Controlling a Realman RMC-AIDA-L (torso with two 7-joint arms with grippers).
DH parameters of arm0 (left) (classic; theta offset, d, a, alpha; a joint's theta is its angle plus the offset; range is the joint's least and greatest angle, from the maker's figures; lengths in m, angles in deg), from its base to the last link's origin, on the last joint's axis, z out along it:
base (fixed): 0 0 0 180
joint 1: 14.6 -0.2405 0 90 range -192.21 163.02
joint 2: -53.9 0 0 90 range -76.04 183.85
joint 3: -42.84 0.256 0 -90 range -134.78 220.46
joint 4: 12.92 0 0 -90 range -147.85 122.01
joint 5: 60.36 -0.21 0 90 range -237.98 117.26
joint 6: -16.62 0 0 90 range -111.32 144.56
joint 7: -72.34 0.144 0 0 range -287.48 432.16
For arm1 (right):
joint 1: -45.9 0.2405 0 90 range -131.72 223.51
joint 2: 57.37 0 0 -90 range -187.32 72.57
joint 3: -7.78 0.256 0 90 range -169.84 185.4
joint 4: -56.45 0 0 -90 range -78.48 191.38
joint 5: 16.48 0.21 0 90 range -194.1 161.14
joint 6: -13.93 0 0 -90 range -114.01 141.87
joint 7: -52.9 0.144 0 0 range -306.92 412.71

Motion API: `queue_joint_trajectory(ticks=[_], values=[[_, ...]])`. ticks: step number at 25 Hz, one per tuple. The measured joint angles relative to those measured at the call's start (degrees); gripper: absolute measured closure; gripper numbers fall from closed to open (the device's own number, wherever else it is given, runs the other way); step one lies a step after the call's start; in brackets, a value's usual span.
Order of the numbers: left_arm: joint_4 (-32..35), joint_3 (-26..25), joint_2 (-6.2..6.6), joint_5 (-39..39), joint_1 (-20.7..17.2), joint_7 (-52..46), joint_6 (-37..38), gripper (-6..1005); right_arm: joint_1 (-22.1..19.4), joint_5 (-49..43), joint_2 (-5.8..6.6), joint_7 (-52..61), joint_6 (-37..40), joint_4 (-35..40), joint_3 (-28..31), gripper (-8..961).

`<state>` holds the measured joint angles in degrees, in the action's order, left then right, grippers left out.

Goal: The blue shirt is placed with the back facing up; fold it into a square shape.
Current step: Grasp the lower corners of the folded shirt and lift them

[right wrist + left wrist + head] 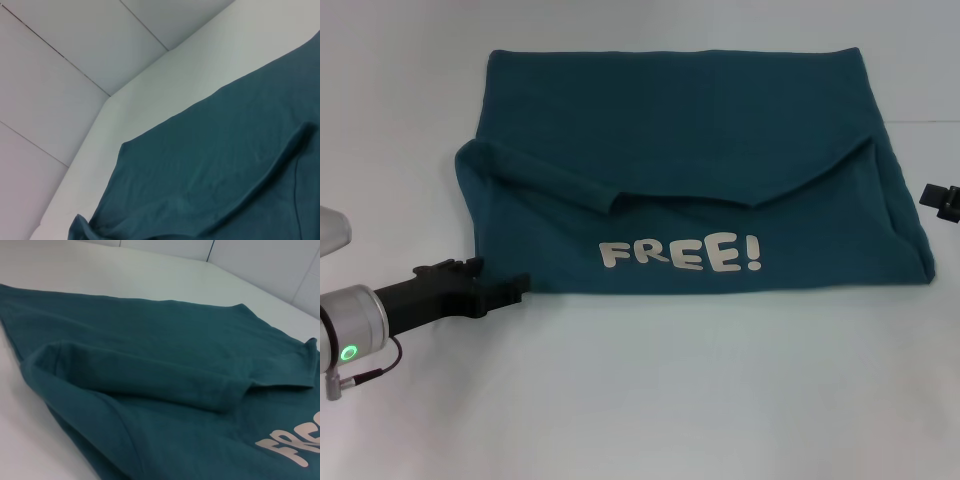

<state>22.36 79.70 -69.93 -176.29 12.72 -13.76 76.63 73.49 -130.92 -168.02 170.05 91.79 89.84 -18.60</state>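
My left pincer (510, 290) sits low on the table (650, 400), just touching the near corner of the blue shirt (680, 130); it is open, but whether it is closing I cannot tell. It may pinch one layer only (the fold then slips open).

- This is looking like a robot test lab or staged recording cell, not a home.
- A plain white bench (640, 400) is filling the whole work area, carrying only the blue shirt (680, 130).
- Pale panelled walls (75, 50) with thin dark seams are closing in the bench's edge.
- A robot arm's black left tool (505, 290) is reaching in from the side.
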Motion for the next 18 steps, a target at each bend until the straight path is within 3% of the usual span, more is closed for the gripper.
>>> queue_joint_trajectory(ticks=[9, 18], values=[[0.4, 0.0, -0.01, -1.5, 0.3, -0.5, -0.1, 291, -0.2, 0.0, -0.08, 0.0, -0.3, 0.0, 0.2, 378], [0.7, 0.0, 0.0, -2.1, 0.5, -1.2, -0.4, 486, -0.5, 0.0, -0.09, -0.1, -0.2, 0.0, 0.3, 382]])
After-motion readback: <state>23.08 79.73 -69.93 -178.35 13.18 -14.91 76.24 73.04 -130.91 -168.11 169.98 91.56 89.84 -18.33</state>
